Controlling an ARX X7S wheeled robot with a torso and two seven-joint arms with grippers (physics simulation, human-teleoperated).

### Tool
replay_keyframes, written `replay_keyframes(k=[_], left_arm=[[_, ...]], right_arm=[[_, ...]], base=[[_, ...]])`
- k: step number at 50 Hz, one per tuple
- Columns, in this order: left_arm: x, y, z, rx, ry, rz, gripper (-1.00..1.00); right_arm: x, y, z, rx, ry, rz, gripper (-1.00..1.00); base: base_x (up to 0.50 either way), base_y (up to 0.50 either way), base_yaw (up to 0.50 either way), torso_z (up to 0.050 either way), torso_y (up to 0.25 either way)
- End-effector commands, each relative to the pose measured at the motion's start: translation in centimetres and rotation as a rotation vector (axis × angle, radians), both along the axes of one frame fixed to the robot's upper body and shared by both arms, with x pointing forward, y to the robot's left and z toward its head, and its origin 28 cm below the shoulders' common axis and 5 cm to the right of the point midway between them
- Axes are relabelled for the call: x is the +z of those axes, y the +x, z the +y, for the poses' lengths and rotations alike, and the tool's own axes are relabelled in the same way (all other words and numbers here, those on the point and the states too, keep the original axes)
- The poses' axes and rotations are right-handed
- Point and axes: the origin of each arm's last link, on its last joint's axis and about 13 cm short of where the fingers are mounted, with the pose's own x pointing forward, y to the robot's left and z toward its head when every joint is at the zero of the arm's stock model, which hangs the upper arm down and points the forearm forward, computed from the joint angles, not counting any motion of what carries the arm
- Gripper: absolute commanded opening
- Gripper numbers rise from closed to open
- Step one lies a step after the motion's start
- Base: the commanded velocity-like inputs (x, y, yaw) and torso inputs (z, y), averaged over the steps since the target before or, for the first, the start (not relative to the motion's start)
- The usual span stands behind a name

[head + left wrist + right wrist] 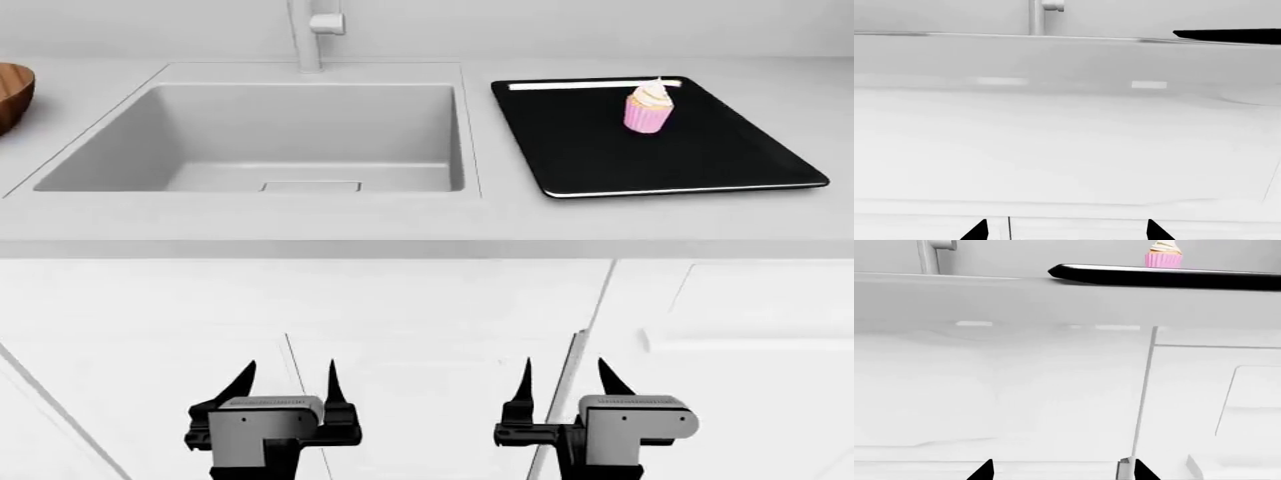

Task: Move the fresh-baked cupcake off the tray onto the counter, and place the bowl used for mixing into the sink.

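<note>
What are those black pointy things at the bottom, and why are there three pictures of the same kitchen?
Those are a robot's two claws, called grippers. The middle picture comes from a camera on its head, looking down: the left gripper and the right gripper hang low in front of the white cupboard doors. Both are open and hold nothing.

The other two pictures come from small cameras near each claw, so you see only the fingertips and the cupboard front close up.

On the counter there is a sink with a faucet. Right of it lies a black tray with a pink cupcake on it. At the far left edge peeks part of a brown wooden bowl.
</note>
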Motion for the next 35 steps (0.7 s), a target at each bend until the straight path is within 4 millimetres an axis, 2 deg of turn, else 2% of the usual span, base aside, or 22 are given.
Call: replay_keyframes(k=[1, 9, 35], left_arm=[[-0.07, 0.05, -0.03, -0.003, -0.005, 0.006, 1.00], [-0.10, 0.07, 0.01, -0.002, -0.007, 0.006, 1.00], [-0.16, 0.01, -0.05, -0.006, -0.006, 0.011, 1.00]], right_arm=[[0.00, 0.04, -0.04, -0.004, 0.003, 0.002, 1.00], [0.00, 0.01, -0.04, -0.002, 0.007, 0.003, 1.00], [-0.05, -0.04, 0.00, 0.007, 0.001, 0.004, 1.00]], base=[[0.00, -0.18, 0.00, 0.000, 0.000], [0.00, -0.27, 0.00, 0.000, 0.000], [0.00, -0.43, 0.00, 0.000, 0.000]])
